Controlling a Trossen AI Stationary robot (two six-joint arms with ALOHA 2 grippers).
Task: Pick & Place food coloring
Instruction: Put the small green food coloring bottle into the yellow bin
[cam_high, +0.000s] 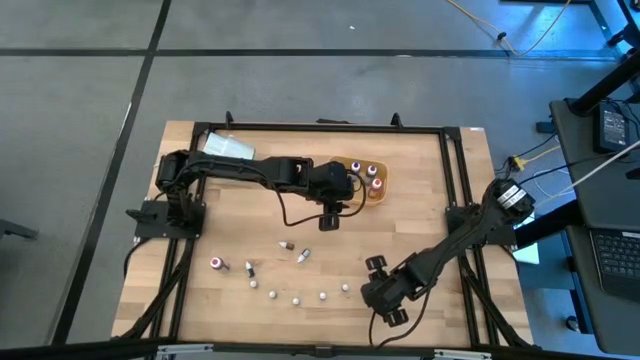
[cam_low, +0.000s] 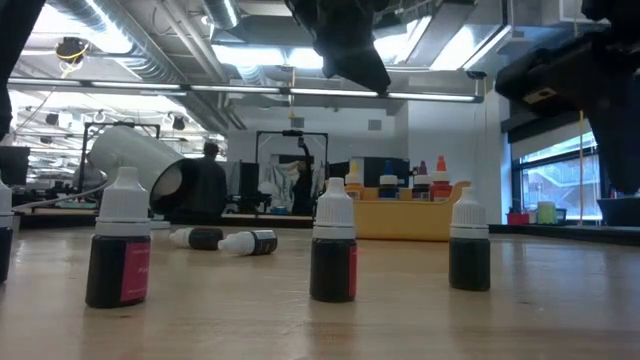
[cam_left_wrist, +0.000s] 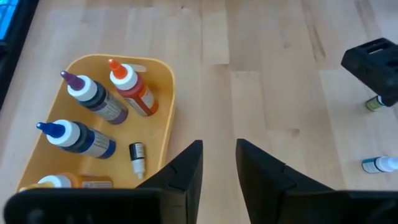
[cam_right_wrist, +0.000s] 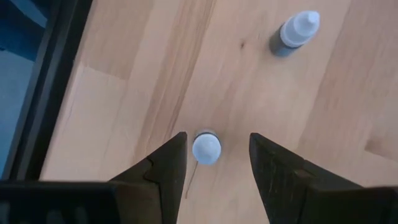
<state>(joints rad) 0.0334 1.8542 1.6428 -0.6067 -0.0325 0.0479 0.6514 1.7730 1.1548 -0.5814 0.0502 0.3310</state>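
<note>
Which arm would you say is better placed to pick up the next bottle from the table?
The right. Its gripper hangs open directly over a white-capped bottle, jaws either side. The left gripper is empty beside the tray.

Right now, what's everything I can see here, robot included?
Tray: one, tan-orange, far middle of the table.
Tray bottles: four upright-tipped, plus one small vial lying, inside the tray.
Loose bottles: about nine, mostly white caps, on the table's near half.
Cylinder: one, white, lying at the far left.
Person: one, dark clothes, in the room behind.
Left arm: dark, jaws open and empty, beside the tray.
Right arm: dark, jaws open astride a white-capped vial.
</note>
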